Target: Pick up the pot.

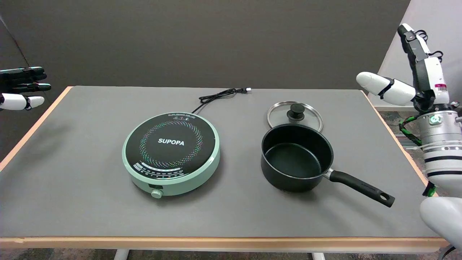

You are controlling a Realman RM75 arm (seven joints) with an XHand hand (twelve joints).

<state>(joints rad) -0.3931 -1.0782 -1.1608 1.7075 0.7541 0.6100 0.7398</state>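
A black pot stands upright and empty on the grey table, right of centre. Its long black handle points toward the lower right, ending near the table's right edge. My right hand hangs in the air beyond the table's right edge, well above and to the right of the pot. Its fingers are spread apart and hold nothing.
A glass lid with a black knob lies flat just behind the pot. A mint-green induction cooker sits left of the table's centre, its black cord trailing to the back. The idle left hand hovers at the upper left.
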